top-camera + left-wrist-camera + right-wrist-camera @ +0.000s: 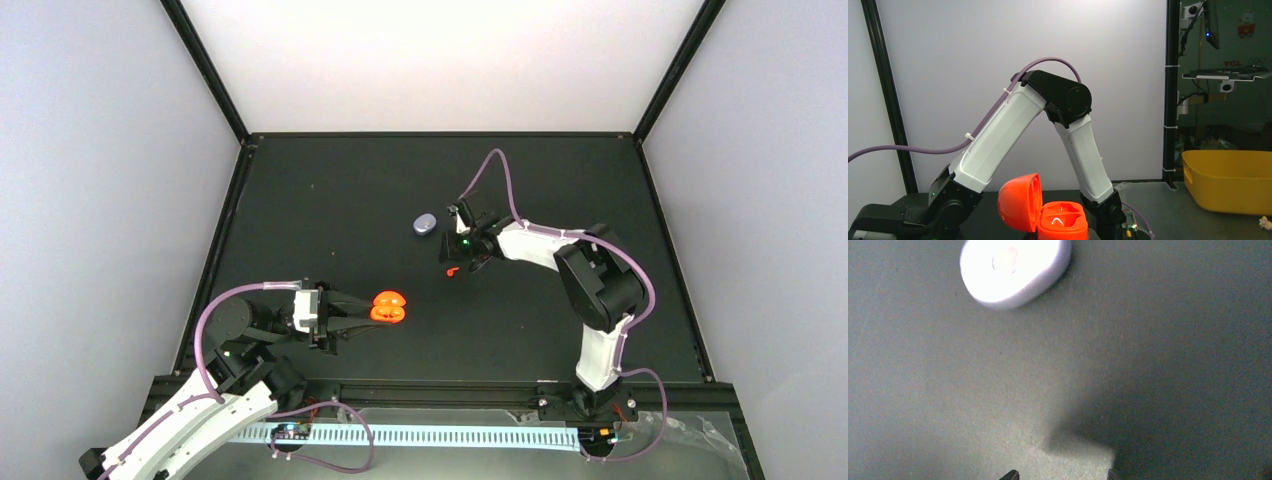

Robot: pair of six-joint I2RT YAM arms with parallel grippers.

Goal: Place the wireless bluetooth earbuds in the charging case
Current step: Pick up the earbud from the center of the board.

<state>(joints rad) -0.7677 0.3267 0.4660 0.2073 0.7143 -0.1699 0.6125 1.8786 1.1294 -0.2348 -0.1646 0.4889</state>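
On the black, white-walled desk [320, 200], a red earbud [452, 270] lies beside the parted right claw [449, 251]; the left claw [370, 311] grips the orange case [389, 306].

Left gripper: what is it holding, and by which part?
The left gripper holds the open orange charging case by its base half; the lid stands swung aside, free of the jaws.

The black table [330, 200] bears a closed lilac case [424, 223] and, nearby, one red-orange earbud [453, 270].
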